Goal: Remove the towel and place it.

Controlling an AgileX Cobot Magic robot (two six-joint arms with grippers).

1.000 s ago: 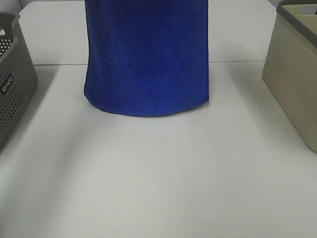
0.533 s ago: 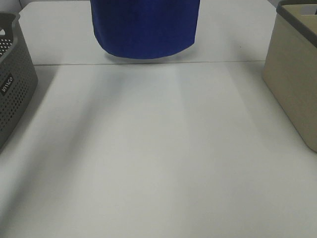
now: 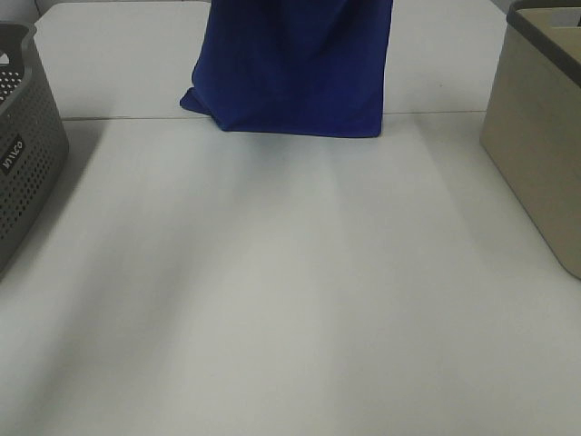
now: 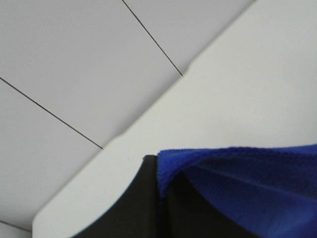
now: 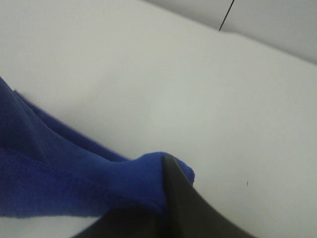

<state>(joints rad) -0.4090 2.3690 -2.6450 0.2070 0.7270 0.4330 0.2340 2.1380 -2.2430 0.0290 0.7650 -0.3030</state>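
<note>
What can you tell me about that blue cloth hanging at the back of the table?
The towel is a deep royal-blue cloth, plush and fuzzy like microfibre, with a thicker hem along its edge. It hangs in loose vertical folds over the far part of the white table, its top out of the overhead picture. Its bottom edge runs nearly straight, with the lower left corner bunched outward; whether it touches the table is unclear. The left claw and right claw each pinch its edge.

You're at a lab-style test bench: plain white desk (image 3: 290,300), grey perforated basket (image 3: 27,145) at its left, beige bin (image 3: 536,136) at its right.
</note>
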